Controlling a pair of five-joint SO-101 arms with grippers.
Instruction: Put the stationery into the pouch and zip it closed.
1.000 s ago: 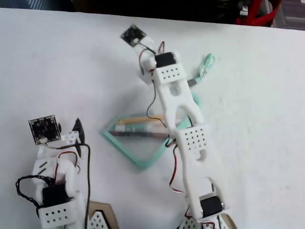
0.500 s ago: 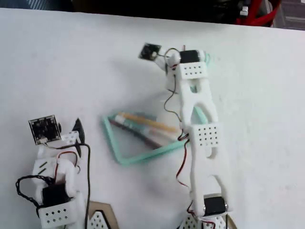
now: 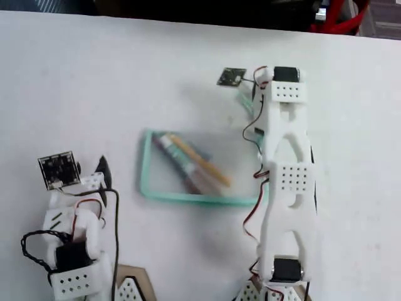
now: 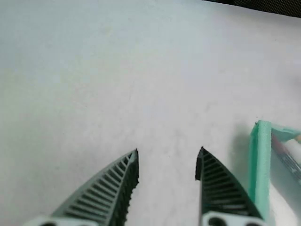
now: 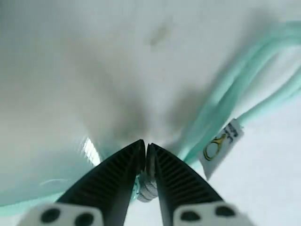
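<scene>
The plain white surface carries everything. My right arm of white printed plastic runs from 5 o'clock up to 1 o'clock in the high view, along the right-hand end of the pouch. The flat clear plastic pouch with mint-green trim lies near the middle of the surface. My left arm, also white plastic, sits folded at 8 o'clock, well apart from the right one.

The stationery, a bundle of pens and a yellow pencil, lies slantwise inside the pouch, seen through its clear wall (whether the zip is fully drawn I cannot tell).

My left pincer is released, its two dark ribbed fingers spread over bare surface, with the pouch's mint edge just beside it toward 3 o'clock.

A mint-green cord strap trails from the pouch's 1 o'clock corner, and a small white fabric label with a gold mark hangs by it.

My right pincer is clenched on the grey ribbed collar of the cord strap at that same corner.
</scene>
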